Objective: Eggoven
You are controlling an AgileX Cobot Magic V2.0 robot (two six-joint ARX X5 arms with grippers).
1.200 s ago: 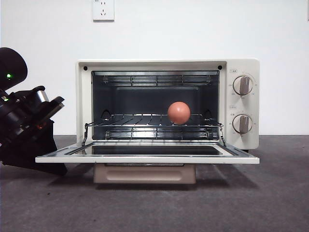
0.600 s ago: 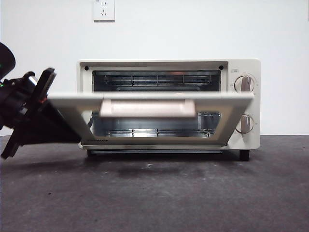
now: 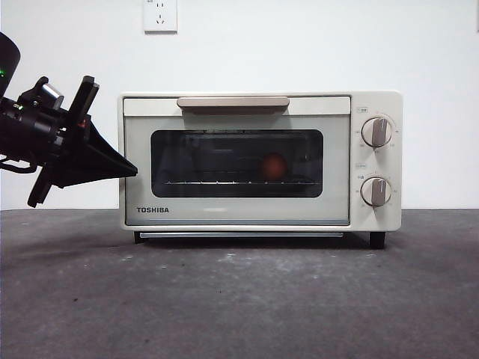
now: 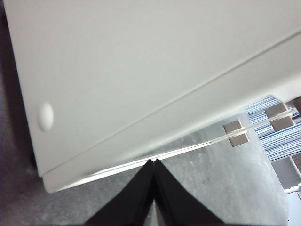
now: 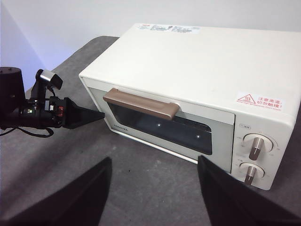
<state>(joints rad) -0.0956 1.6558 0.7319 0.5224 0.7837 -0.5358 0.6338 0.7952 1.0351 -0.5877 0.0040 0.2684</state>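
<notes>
Left gripper (image 3: 129, 171) closed, empty — at oven (image 3: 236, 211) side | egg (image 3: 275, 166) inside — door shut

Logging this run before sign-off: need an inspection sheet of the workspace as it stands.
Surface: dark grey mat, bare in front of the oven.
Job's things: oven with door shut; egg on the rack, dim behind the glass.
Clutter: nothing seen.
End effectors: left end effector shut, tip at the oven's left front edge, holding nothing; right end effector open, raised in front of the oven.
Cables: thin black wire on the left arm.
Surroundings: white wall, socket above the oven.
</notes>
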